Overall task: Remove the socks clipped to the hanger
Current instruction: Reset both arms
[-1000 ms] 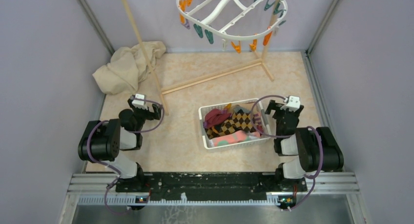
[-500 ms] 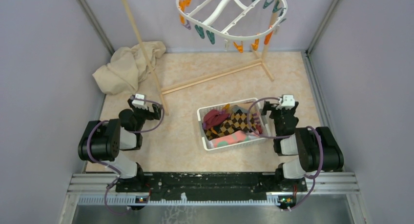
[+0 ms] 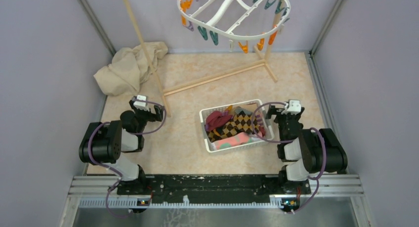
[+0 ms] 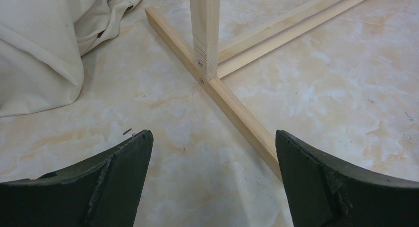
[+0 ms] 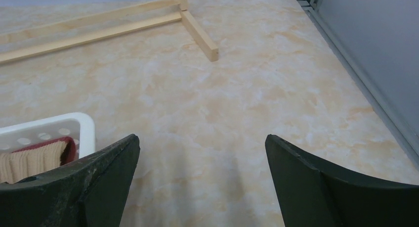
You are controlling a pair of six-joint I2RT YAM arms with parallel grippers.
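The white oval hanger (image 3: 232, 14) hangs at the top centre, its orange and teal pegs dangling with no sock on them that I can see. The socks (image 3: 232, 125), maroon, argyle check and pink with teal spots, lie piled in the white mesh basket (image 3: 204, 130) at mid-table. My left gripper (image 3: 141, 104) rests low at the left, open and empty (image 4: 212, 134) over bare floor. My right gripper (image 3: 292, 111) sits just right of the basket, open and empty (image 5: 201, 138). A ribbed sock (image 5: 34, 160) shows inside the basket corner (image 5: 79, 125).
A wooden pole rack (image 3: 143, 44) stands at the back, its foot bars (image 3: 212, 78) lying across the floor. One foot (image 4: 232, 108) runs just ahead of my left fingers. A beige cloth (image 3: 131, 66) is heaped at the back left. Grey walls close in both sides.
My right gripper has drawn back a little from beside the basket, which has shifted slightly left. The hanger has swung a bit. The left arm has not moved.
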